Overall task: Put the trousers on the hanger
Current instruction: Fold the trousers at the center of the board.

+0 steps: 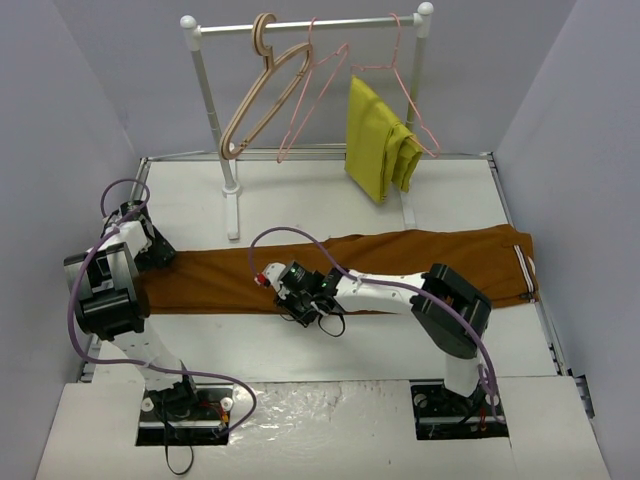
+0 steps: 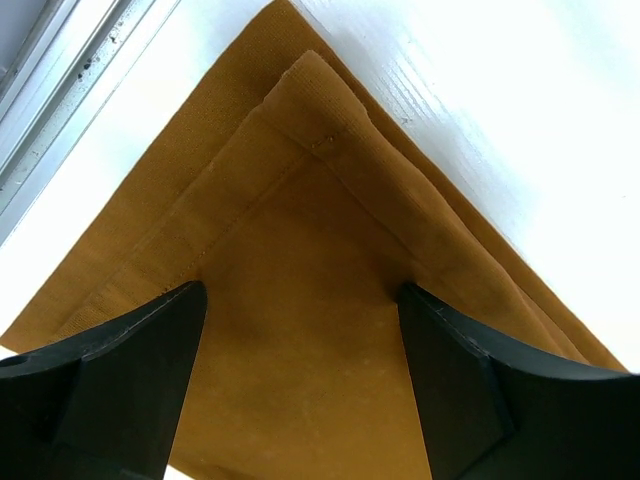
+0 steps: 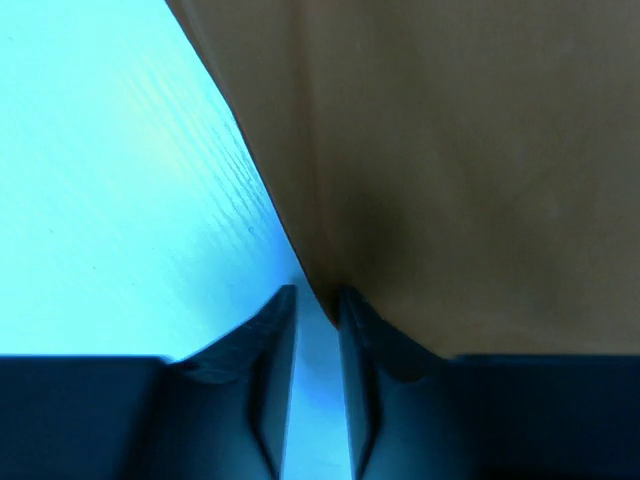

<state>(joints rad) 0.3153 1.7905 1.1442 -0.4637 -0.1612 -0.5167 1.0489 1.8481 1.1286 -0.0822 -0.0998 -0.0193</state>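
The near edge of the trousers (image 1: 400, 255), which lie flat across the table, is reached at about mid-length by the slightly open right gripper (image 3: 318, 300). Farther left, the left gripper (image 2: 300, 290) is held open astride the hem corner. Both hem layers should be taken before lifting, as the free hanger (image 1: 312, 95) hangs well apart on the far rail (image 1: 330, 24).

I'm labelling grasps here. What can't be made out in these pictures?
Right wrist view: whether the right gripper pinches the trousers; blurred, too close.
Top view: fingertips of the left gripper, hidden beneath the gripper itself.
Top view: waistband trim pattern, too small.
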